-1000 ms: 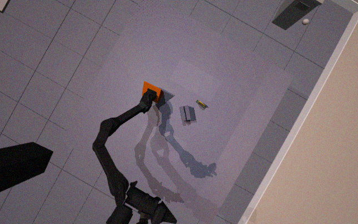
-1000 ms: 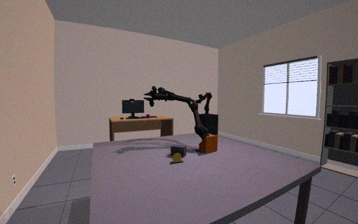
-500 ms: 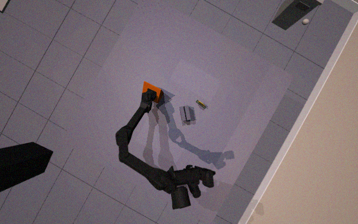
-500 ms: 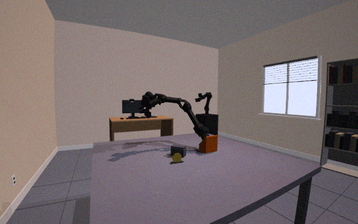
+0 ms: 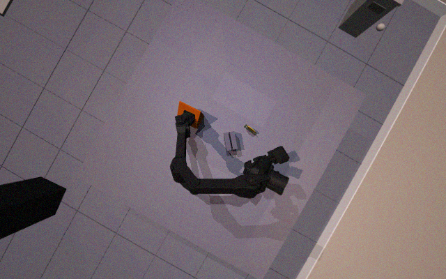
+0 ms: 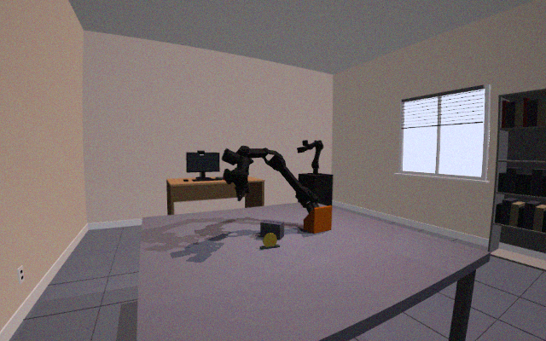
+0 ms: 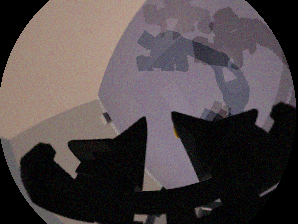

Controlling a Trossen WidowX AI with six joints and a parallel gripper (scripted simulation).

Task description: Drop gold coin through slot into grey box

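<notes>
The gold coin stands on edge in the shallow dark-green holder on the table. A small gold sliver shows beside the right finger in the wrist view. The closed grey box stands close to the holder, on the arm base's side in the exterior view; its dark slot shows in the top view. My gripper is partly open and empty, with a gap between its fingers. It points down, well above the table, to the left of the box and coin in the exterior view. Its fingertips are hidden in the top view.
The arm's orange base stands on the table beyond the box. The arm bends around the box's lower side in the top view. A wall runs beyond the table's right side there.
</notes>
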